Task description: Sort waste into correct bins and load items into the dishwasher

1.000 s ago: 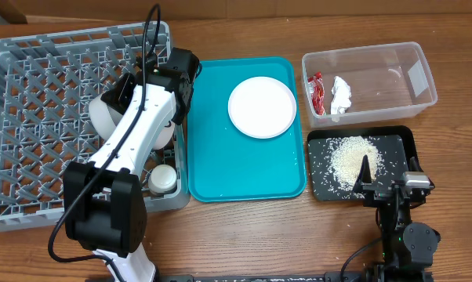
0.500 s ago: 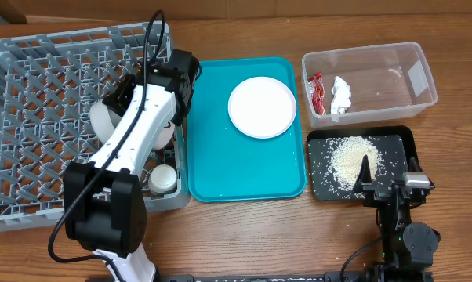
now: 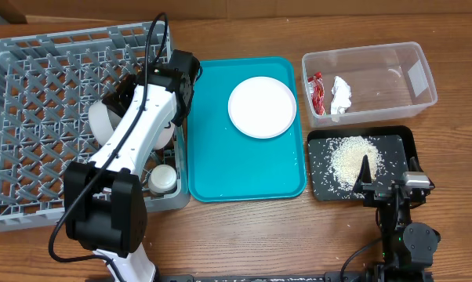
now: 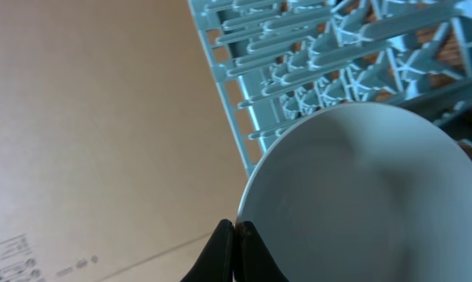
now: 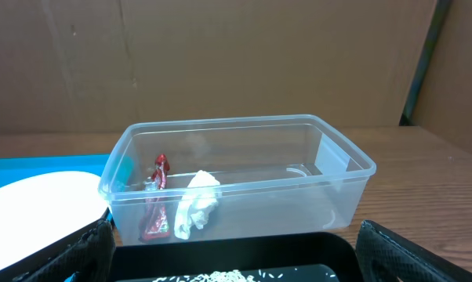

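My left gripper point(image 4: 234, 235) is shut on the rim of a pale bowl point(image 4: 361, 196), held tilted over the right side of the grey dish rack point(image 3: 32, 94). From overhead the bowl point(image 3: 101, 117) shows partly under the white arm. A small white cup point(image 3: 161, 178) stands in the rack's near right corner. A white plate point(image 3: 262, 107) lies on the teal tray point(image 3: 220, 172). The red wrapper point(image 3: 317, 92) and the white tissue point(image 3: 341, 95) lie in the clear tub point(image 3: 408, 94). My right gripper point(image 5: 236, 262) stands open and empty over the black tray point(image 3: 397, 141).
Loose rice point(image 3: 352, 159) is heaped in the black tray. In the right wrist view the clear tub point(image 5: 299, 188) stands just behind that tray, with the wrapper point(image 5: 156, 204) and tissue point(image 5: 197, 202) at its left end. Cardboard walls stand behind the table.
The left arm has kept the bowl in nearly the same place over the rack. The right arm has not moved.
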